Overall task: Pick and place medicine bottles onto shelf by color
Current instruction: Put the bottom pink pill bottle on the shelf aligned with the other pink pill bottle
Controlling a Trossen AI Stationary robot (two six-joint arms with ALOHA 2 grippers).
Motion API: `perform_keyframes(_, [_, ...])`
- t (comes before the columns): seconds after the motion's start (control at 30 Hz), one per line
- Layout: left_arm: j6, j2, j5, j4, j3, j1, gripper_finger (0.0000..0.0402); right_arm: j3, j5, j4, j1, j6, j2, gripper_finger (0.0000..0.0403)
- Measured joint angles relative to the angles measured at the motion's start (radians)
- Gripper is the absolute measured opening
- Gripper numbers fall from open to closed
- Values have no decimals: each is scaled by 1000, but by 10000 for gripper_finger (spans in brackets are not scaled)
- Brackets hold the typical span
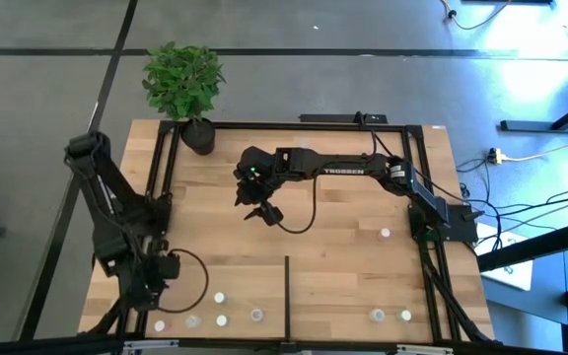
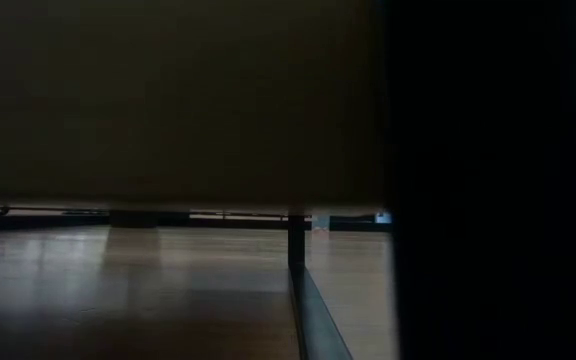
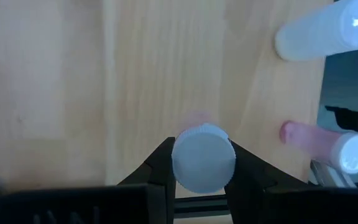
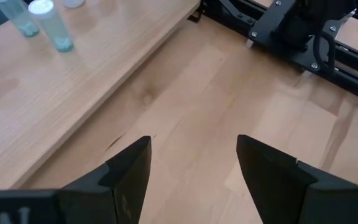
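Sorting partly done, bottle in left hand.
Clenched on white-capped bottle lower left; right hand released mid-frame; one bottle still unplaced.

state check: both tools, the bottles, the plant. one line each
left tool: shut on a white-capped bottle, near the shelf's left front corner
right tool: open, empty, above bare wood near the table's middle
pink bottle: standing on the shelf beside the left tool
clear bottle: standing, white cap
two bottles right of the divider bar: standing
plant: upright at the back left corner
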Motion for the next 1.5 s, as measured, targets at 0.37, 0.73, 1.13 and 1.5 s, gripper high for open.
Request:
perform_keyframes(0.37, [-97, 77, 0, 37, 0, -43, 86, 0, 0, 0, 0, 0, 0, 239])
perform_keyframes(0.73, [-145, 77, 0, -8, 0, -47, 86, 0, 0, -1, 0, 0, 0, 239])
perform_keyframes(1.13, [-172, 78, -10, -5, 0, -76, 86, 0, 1, -1, 0, 0, 0, 239])
perform_keyframes(1.5, [-200, 112, -16, 23, 0, -90, 87, 0, 1, -2, 0, 0, 0, 239])
